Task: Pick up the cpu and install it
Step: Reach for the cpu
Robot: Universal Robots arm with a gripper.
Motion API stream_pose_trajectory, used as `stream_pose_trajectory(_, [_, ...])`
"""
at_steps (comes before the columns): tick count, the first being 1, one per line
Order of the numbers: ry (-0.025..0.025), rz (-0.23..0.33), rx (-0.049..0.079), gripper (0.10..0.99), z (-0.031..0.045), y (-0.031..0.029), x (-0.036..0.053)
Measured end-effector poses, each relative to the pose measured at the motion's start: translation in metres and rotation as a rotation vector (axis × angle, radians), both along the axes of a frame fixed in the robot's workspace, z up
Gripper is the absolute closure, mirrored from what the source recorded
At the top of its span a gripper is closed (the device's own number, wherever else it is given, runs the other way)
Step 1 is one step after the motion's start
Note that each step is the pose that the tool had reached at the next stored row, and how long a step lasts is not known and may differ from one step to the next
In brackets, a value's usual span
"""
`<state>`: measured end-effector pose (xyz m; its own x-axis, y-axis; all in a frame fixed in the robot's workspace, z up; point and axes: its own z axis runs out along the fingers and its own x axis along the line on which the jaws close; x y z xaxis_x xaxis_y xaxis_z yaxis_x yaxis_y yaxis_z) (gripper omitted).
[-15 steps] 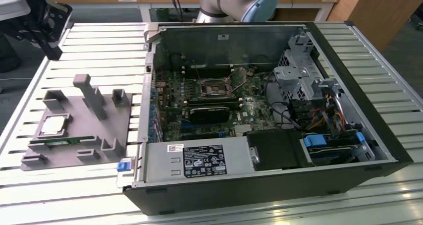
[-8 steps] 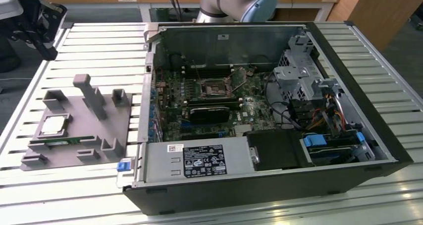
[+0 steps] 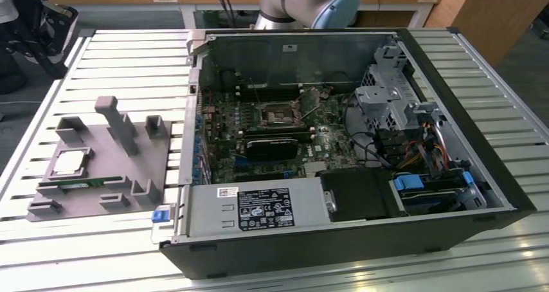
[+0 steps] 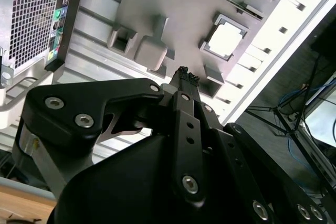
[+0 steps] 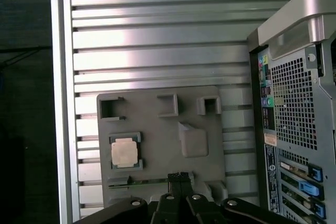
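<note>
So the cpu [image 3: 71,162] is lying flat in its pocket on the grey tray [image 3: 94,134], roughly 8 o'clock from the open socket [image 3: 279,116] in the case [image 3: 360,247] in the exterior view. My gripper [image 5: 178,177] hangs over the tray, fingers pressed together on nothing. The cpu sits just off to one side of the tips, and it's square, so no long axis to line up.
</note>
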<state>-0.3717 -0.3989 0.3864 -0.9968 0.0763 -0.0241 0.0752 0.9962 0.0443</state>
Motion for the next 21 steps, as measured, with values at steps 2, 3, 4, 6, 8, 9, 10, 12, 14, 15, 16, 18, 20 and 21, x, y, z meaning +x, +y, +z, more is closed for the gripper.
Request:
stream_pose_trajectory(2, [0.0,0.0,0.0,0.98,-0.0001,0.0,-0.0026])
stream_pose_trajectory(3, [-0.0001,0.0,0.0,0.98,-0.0002,0.0,-0.004])
stream_pose_trajectory(4, [0.0,0.0,0.0,0.98,-0.0002,0.0,-0.0055])
stream_pose_trajectory(6, [0.0,0.0,0.0,0.98,-0.0003,0.0,-0.0085])
stream_pose_trajectory(8, [0.0,0.0,0.0,0.98,-0.0005,0.0,-0.0115])
stream_pose_trajectory(9, [0.0,0.0,0.0,0.98,-0.0005,0.0,-0.0132])
stream_pose_trajectory(10, [0.0,0.0,0.0,0.98,-0.0006,0.0,-0.0148])
stream_pose_trajectory(12, [0.0,0.0,0.0,0.98,-0.0007,0.0,-0.018])
stream_pose_trajectory(14, [0.0,0.0,0.0,0.98,-0.0008,0.0,-0.0209])
stream_pose_trajectory(15, [-0.0001,0.0,0.0,0.98,-0.0009,0.0,-0.0222])
stream_pose_trajectory(16, [-0.0001,0.0,0.0,0.98,-0.001,0.0,-0.0237])
stream_pose_trajectory(18, [0.0,0.0,0.0,0.98,-0.001,0.0,-0.0264])
stream_pose_trajectory(20, [0.0,0.0,0.0,0.98,-0.0012,0.0,-0.029])
stream_pose_trajectory(21, [0.0,0.0,0.0,0.98,-0.0012,0.0,-0.0303])
